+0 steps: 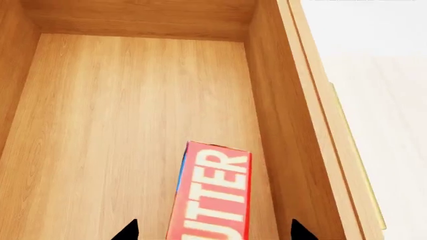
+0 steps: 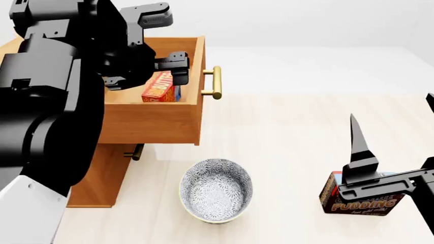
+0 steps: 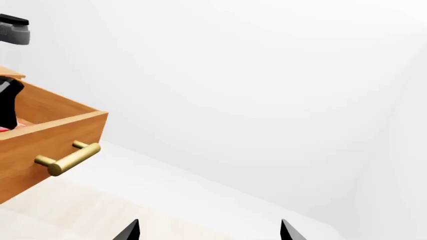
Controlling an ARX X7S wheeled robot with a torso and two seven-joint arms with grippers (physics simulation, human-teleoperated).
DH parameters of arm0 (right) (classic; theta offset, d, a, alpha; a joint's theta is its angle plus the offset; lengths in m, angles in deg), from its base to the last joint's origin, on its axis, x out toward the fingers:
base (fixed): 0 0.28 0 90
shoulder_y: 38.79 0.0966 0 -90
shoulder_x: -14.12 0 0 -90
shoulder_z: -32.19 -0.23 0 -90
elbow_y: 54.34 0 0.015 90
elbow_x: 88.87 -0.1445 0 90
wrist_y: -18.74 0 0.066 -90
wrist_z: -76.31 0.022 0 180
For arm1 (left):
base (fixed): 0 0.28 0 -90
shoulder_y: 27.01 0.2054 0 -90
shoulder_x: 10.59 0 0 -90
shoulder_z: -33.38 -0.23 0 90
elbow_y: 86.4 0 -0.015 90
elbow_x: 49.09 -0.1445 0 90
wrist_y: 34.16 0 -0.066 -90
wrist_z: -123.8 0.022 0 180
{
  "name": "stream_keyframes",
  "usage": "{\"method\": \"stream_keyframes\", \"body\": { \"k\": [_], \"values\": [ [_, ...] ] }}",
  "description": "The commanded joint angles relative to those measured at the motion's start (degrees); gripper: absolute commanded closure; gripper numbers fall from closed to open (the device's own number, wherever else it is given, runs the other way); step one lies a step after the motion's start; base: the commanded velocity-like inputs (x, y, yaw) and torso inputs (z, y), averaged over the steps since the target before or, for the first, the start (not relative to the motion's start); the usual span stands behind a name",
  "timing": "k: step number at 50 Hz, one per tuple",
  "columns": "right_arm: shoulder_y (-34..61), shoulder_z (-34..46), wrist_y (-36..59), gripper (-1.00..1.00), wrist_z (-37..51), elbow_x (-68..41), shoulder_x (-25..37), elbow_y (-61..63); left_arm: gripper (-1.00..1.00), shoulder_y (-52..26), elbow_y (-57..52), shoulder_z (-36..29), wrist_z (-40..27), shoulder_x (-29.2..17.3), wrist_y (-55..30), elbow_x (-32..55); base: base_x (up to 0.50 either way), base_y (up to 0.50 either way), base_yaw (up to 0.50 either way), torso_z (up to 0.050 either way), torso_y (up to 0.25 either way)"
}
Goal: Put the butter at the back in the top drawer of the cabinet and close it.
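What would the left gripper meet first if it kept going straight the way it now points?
Most likely the butter: it lies right ahead of the left gripper, between the tips, inside the open top drawer. Beyond it comes the drawer's wooden floor. Depth is hard to judge.

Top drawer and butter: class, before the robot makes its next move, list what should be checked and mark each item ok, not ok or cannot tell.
1. Top drawer pulled out: ok, it stands open with its brass handle clear.
2. Butter over the drawer: ok, the carton is inside the drawer walls.
3. Butter resting on the drawer floor: cannot tell from these views.
4. Left gripper released: cannot tell; its fingers flank the carton, contact is hidden.
5. Right gripper free for the handle: ok, open and holding nothing.
6. Path to push the drawer shut: ok, the bowl and pudding box sit apart from it.
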Motion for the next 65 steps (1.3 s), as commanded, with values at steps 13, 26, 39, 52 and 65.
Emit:
{"method": "stream_keyframes", "body": {
  "k": [13,26,39,52,65],
  "values": [
    [0.12,-0.83,0.49,-1.0,0.13,-0.55,0.0,0.4,-1.0,-3.02,0.0,0.24,0.14,-0.28,-0.54,-0.09,0.0,0.0,0.0,0.0,0.0],
    [0.77,-1.89,1.15,-1.0,-0.45,-1.37,0.0,0.4,-1.0,-7.84,0.0,-1.79,1.37,-0.33,-1.24,-0.06,0.0,0.0,0.0,0.0,0.0],
    [1.63,-3.13,2.0,-1.0,-1.48,-2.39,0.0,0.44,-1.0,-11.94,0.0,-8.75,7.19,0.43,-1.75,6.62,0.0,0.0,0.0,0.0,0.001],
    [1.14,-3.03,1.63,-1.0,-1.58,-1.94,0.0,0.44,-1.0,-13.91,-0.02,-29.11,8.4,0.44,-1.45,32.56,0.0,0.0,0.0,0.0,0.0],
    [0.82,-3.1,1.65,-1.0,-1.38,-1.88,0.0,0.44,-1.0,-14.8,-2.18,-62.61,5.22,0.44,0.07,72.09,0.0,0.0,0.0,0.0,0.0]
  ]
}}
